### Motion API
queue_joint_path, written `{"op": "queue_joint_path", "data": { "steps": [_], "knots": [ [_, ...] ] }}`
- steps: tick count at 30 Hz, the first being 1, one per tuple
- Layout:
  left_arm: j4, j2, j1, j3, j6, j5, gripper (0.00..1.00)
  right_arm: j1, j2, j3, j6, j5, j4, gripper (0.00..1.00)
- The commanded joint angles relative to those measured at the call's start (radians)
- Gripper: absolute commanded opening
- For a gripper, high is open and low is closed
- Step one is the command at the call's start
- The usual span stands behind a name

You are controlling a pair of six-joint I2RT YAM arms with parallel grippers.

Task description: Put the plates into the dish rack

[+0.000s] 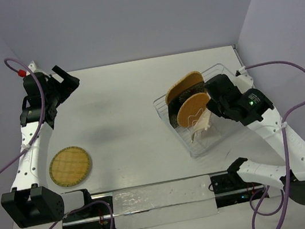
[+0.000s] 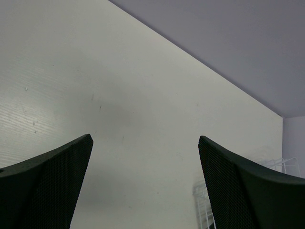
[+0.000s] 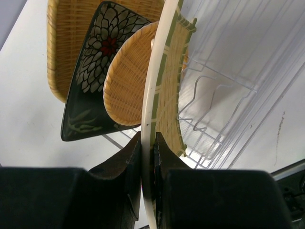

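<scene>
The wire dish rack (image 1: 215,72) stands right of centre. Three plates stand on edge in it: a tan woven one (image 1: 185,82) at the back, a dark leaf-patterned one (image 1: 173,106), and a round orange woven one (image 1: 192,108). My right gripper (image 1: 210,111) is shut on the rim of a fourth, pale-edged woven plate (image 1: 202,125), upright over the rack. In the right wrist view the right gripper (image 3: 148,138) pinches that plate (image 3: 167,90) beside the dark plate (image 3: 95,71). A round bamboo plate (image 1: 70,165) lies flat at the near left. My left gripper (image 1: 69,81) hangs open and empty at the far left.
Grey walls close in the table at the back and both sides. A corner of the rack (image 2: 202,200) shows past my left gripper (image 2: 145,138). Rack tines (image 3: 214,95) stand just right of the held plate. A black rail (image 1: 154,198) runs along the near edge.
</scene>
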Motion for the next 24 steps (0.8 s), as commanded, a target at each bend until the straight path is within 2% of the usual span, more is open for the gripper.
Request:
{"op": "queue_joint_path", "data": {
  "steps": [1,6,12,24],
  "knots": [
    [0.031,0.011,0.010,0.004,0.015,0.000,0.99,-0.029,0.016,0.022,0.056,0.050,0.029,0.00],
    [0.031,0.008,0.010,0.005,0.020,-0.001,0.99,-0.052,0.033,-0.061,0.040,-0.030,0.154,0.00],
    [0.034,0.000,0.010,-0.003,0.022,-0.001,0.99,-0.059,0.066,-0.041,0.016,-0.028,0.159,0.00],
    [0.040,0.022,0.010,0.006,0.028,0.010,0.99,-0.069,-0.002,0.143,-0.022,-0.016,0.108,0.00]
  ]
}}
